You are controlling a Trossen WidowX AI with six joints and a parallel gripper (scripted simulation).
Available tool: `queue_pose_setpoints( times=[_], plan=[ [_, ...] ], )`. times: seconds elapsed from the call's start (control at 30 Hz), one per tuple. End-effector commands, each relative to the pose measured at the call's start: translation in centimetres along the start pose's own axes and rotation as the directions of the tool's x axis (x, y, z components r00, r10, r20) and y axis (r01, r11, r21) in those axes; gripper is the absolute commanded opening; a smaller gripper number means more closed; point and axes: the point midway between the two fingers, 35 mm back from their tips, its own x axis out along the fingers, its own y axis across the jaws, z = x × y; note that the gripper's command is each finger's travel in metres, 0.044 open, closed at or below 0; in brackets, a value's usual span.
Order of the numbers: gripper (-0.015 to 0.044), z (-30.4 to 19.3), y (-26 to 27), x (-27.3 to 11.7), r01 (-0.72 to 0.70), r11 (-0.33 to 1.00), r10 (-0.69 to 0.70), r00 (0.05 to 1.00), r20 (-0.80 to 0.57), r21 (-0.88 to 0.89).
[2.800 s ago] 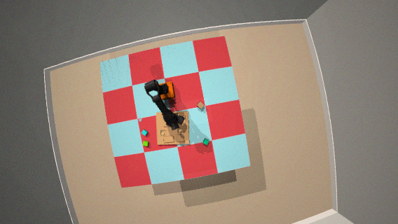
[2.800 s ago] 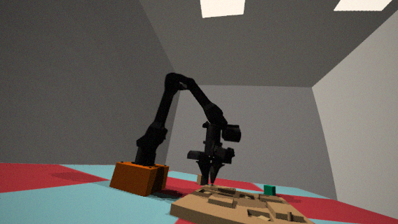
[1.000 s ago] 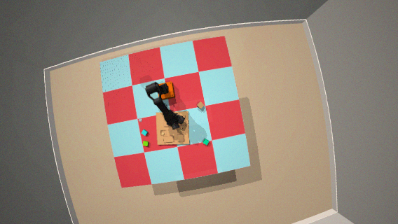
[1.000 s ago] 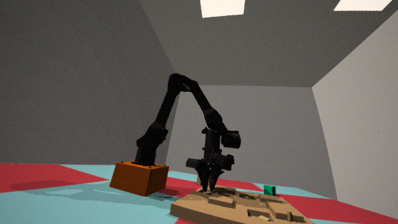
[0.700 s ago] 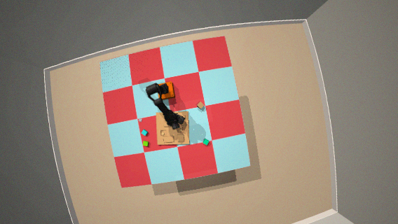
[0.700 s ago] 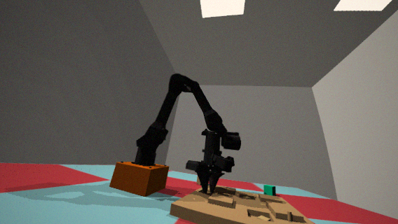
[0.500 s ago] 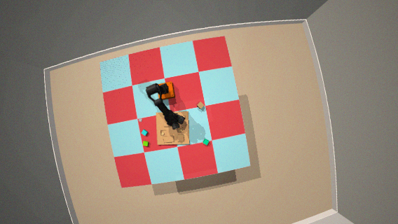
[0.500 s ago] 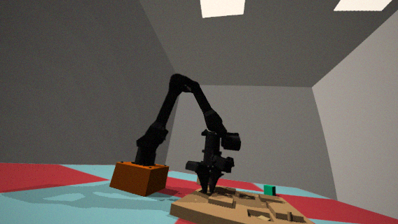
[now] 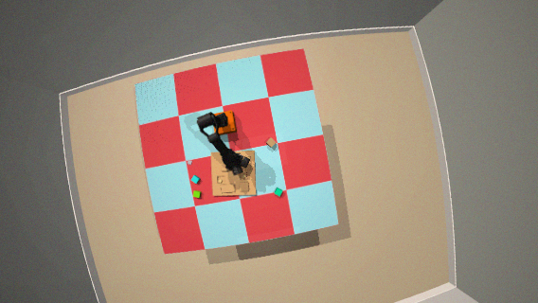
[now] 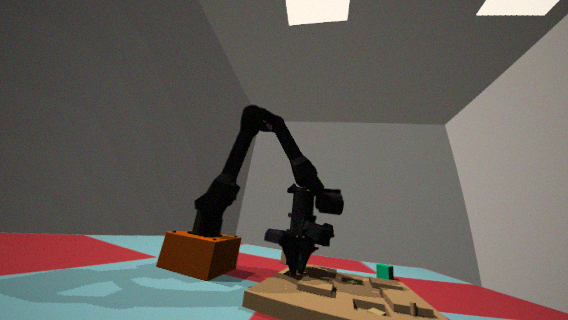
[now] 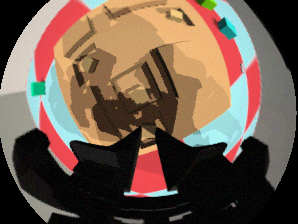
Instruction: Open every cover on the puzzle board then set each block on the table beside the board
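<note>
The tan puzzle board lies flat under the arm. My gripper points down at the board's edge nearest the arm base, shut on a small tan piece; whether it is a block or a cover's knob is unclear. In the wrist view, one pale block sits in a far well, another in a middle well and a third in a left well. A raised tan cover shows in the exterior view. Shadow and the arm hide other cover details.
Off the board lie a teal block, a cyan block, a lime block, a tan block and a tiny grey object. The orange base stands behind the board.
</note>
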Motion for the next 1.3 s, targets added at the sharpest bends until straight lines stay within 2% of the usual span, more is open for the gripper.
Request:
queue_pose_setpoints(
  times=[0.0, 1.27],
  plan=[
    [0.008, 0.1, 0.1, -0.5, -0.004, 1.0, 0.004, 1.0, 0.003, 0.0],
    [0.008, 0.1, 0.1, -6.1, -0.001, 1.0, 0.001, 1.0, -0.003, -0.003]
  ],
)
